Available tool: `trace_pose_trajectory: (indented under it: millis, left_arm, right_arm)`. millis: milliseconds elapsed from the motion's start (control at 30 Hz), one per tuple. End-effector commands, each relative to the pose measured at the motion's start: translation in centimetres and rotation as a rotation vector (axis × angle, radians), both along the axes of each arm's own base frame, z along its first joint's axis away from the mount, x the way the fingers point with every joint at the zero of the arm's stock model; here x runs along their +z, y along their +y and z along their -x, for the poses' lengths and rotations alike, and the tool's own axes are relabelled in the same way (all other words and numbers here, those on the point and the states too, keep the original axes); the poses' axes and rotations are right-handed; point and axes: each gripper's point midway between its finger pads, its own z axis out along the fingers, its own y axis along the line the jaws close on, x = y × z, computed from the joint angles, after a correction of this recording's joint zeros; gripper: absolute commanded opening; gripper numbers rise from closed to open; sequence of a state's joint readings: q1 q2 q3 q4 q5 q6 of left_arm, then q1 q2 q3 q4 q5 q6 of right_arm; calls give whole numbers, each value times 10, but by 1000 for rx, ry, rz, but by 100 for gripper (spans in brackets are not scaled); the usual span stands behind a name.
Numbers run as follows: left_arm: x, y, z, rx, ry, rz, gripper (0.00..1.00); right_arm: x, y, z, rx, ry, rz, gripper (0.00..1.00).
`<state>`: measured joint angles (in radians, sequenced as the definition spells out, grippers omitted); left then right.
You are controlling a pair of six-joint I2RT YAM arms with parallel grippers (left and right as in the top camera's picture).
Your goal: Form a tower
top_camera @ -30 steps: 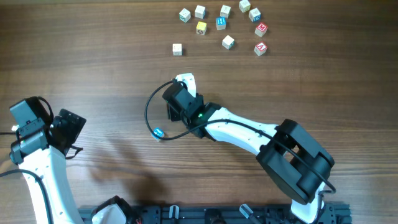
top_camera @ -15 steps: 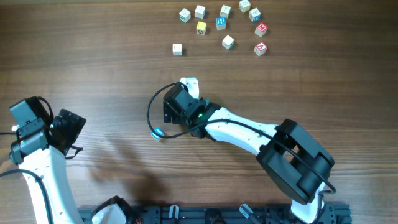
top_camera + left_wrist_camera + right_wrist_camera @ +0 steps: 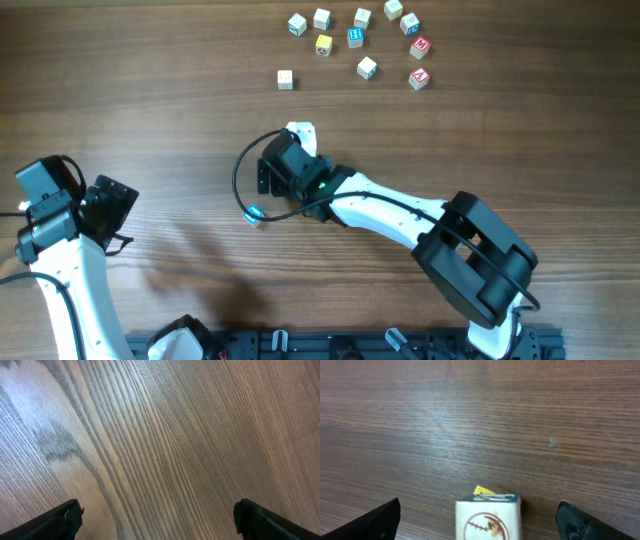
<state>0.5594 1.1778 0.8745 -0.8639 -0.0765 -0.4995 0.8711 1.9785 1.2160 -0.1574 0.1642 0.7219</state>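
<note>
Overhead view: eleven loose cubes (image 3: 355,37) scattered near the far side of the counter (image 3: 150,120), with a pale single (image 3: 286,79) lying closest to the arms. Open wood between that cluster and the tower (image 3: 301,131). Stands near mid-counter at the tip of the right pincer (image 3: 477,507), and is largely hidden from above by the right arm (image 3: 400,215), so the cube count is hard to tell. On the right wrist camera, shows a pale face with a red drawing, a teal rim on top and a sliver of yellow behind. Flanked by black fingers (image 3: 380,522) spread wide, clear of the cube on both sides. Black cable (image 3: 240,185) looping out beside the pincer, passing over a small blue-and-white cube (image 3: 254,213). Left pincer (image 3: 157,510) at the counter's left side, likewise spread wide over bare wood. Broad free room left, right and beyond the tower.
</note>
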Motion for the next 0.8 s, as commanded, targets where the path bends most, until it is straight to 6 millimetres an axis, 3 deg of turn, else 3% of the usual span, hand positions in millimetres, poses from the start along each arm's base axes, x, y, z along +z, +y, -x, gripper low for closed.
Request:
trace_pose_trajectory:
  millis: [0, 200, 367, 600, 767]
  left_arm:
    - [3, 1, 0, 14, -15, 0, 100]
    - [3, 1, 0, 14, -15, 0, 100]
    - [3, 1, 0, 14, -15, 0, 100]
    - [3, 1, 0, 14, -15, 0, 100]
    - [3, 1, -1, 13, -15, 0, 100]
  right_arm:
    - [3, 6, -1, -2, 3, -26, 100]
    - [0, 3, 5, -41, 57, -36, 99]
    - [-4, -7, 2, -164, 91, -34, 99]
    - [-10, -11, -8, -202, 42, -9, 99]
    - [-26, 0, -11, -146, 73, 50, 97]
